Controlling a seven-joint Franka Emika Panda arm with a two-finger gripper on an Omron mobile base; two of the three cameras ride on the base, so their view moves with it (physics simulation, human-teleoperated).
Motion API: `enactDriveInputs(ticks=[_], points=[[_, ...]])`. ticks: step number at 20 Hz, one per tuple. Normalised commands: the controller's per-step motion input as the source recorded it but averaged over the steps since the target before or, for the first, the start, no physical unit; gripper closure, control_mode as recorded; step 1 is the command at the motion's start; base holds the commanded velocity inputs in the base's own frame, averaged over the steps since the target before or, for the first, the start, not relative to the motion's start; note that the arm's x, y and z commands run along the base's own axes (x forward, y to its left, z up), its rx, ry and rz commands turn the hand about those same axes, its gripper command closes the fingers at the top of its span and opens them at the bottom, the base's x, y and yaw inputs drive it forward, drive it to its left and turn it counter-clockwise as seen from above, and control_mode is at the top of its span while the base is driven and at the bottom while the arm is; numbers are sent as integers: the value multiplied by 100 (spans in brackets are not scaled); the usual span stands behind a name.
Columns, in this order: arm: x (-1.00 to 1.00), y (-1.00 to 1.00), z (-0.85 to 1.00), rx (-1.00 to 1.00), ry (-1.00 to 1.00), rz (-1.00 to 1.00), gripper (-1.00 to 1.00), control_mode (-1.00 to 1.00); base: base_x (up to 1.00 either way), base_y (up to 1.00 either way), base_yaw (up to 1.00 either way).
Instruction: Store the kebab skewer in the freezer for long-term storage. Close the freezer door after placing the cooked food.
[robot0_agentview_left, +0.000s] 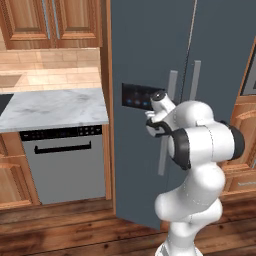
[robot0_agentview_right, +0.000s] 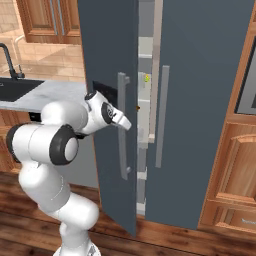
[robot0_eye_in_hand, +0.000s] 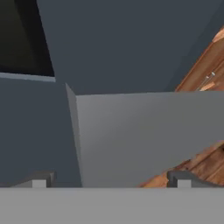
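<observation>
Inside, the kebab skewer (robot0_agentview_right: 147, 78) rests on a freezer (robot0_agentview_right: 144, 65) shelf; the empty, parted gripper (robot0_eye_in_hand: 109, 178) presses the ajar freezer door (robot0_agentview_right: 110, 60), handle (robot0_agentview_right: 122, 125) at three o'clock.

The freezer door (robot0_agentview_right: 107, 125) is dark slate-grey with a paler grey bar handle (robot0_agentview_right: 123, 125) and a black, blue-lit panel (robot0_agentview_left: 137, 96). A small yellow skewer (robot0_agentview_right: 147, 78) shows in the gap, against pale grey shelves (robot0_agentview_right: 145, 55). At left, the countertop (robot0_agentview_left: 52, 107) is white-grey marble; the cabinets (robot0_agentview_left: 50, 22) are reddish wood; the floor (robot0_agentview_left: 60, 232) is dark brown planks.
</observation>
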Motion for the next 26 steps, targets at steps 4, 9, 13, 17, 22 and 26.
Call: enactDriveInputs(ticks=[4,9,13,17,22,26], points=[[26,-23,0,3,0,4,-100,-100,0,0,0],[19,-30,0,4,0,6,-100,-100,0,0,0],[5,-32,0,2,-3,10,-100,-100,0,0,0],[26,-21,2,0,-1,7,-100,-100,0,0,0],[22,-10,0,0,0,7,-100,-100,0,0,0],[22,0,0,0,0,3,-100,-100,0,0,0]])
